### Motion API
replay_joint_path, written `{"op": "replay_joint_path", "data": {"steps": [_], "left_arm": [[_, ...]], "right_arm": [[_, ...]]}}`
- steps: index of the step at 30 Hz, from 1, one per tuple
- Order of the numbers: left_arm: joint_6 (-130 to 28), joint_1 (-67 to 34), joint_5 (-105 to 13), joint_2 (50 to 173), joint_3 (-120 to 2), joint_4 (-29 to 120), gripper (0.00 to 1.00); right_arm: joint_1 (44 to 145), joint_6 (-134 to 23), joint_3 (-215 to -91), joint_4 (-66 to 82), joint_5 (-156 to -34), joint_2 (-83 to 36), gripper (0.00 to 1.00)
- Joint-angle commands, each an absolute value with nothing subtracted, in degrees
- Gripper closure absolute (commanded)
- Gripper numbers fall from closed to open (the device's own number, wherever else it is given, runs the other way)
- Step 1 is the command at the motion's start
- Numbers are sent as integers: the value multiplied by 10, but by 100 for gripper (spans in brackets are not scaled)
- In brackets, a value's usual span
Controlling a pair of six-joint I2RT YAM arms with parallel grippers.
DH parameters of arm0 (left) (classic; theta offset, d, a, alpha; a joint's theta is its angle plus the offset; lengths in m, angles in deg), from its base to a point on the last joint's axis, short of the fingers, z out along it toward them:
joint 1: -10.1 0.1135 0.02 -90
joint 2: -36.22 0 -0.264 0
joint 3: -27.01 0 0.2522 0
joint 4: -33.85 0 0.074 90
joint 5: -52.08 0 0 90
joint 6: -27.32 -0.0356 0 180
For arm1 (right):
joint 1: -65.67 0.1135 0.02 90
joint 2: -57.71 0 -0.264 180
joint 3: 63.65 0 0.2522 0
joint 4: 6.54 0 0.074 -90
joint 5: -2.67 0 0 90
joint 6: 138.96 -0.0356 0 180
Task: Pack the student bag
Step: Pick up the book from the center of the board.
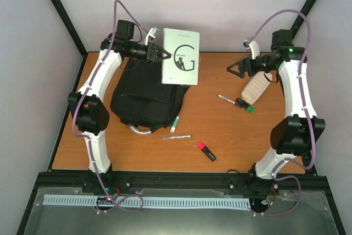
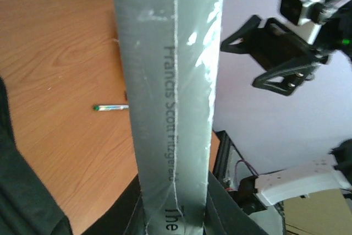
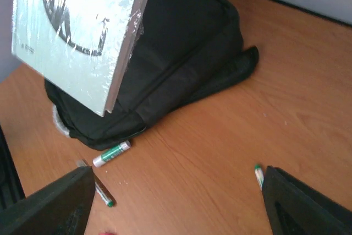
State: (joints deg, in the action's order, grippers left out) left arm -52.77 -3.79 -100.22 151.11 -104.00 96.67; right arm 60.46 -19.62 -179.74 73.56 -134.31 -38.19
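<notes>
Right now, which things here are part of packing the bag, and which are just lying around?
In use: student bag, book, left gripper holding it.
Lying loose, perhaps packed later: glue stick, silver pen, pink highlighter, white pen, black marker, cream pouch.

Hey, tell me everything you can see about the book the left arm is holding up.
The book is pale grey-green, wrapped in glossy plastic film. Its cover shows a large dark letter G with a small dark figure; the spine reads Francis Scott Fitzgerald. The left end effector clamps one edge, holding it lifted and tilted over the far end of the black student bag. Whether its lower corner touches the bag is unclear.
</notes>
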Motion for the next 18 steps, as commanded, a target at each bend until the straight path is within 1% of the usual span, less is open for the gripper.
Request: {"op": "replay_joint_path", "data": {"steps": [1,3,6,9,12,16,18], "left_arm": [[-553,-31,-1150,1478,-1091,960,99],[-617,-26,-1153,1475,-1105,1009,99],[-604,-16,-1177,1456,-1100,989,99],[-622,-11,-1206,1444,-1108,995,99],[-611,-7,-1236,1442,-1111,990,99],[-625,-7,-1292,1446,-1109,1011,99],[-634,-7,-1299,1445,-1109,1019,99]], "right_arm": [[604,-230,-1843,743,-1467,-424,2],[608,-280,-1840,706,-1522,-434,0],[622,-363,-1835,630,-1568,-450,0],[659,-390,-1833,601,-1583,-462,0],[701,-440,-1791,533,-1598,-447,0],[762,-451,-1786,533,-1609,-444,0],[783,-474,-1781,519,-1608,-438,1]]}}
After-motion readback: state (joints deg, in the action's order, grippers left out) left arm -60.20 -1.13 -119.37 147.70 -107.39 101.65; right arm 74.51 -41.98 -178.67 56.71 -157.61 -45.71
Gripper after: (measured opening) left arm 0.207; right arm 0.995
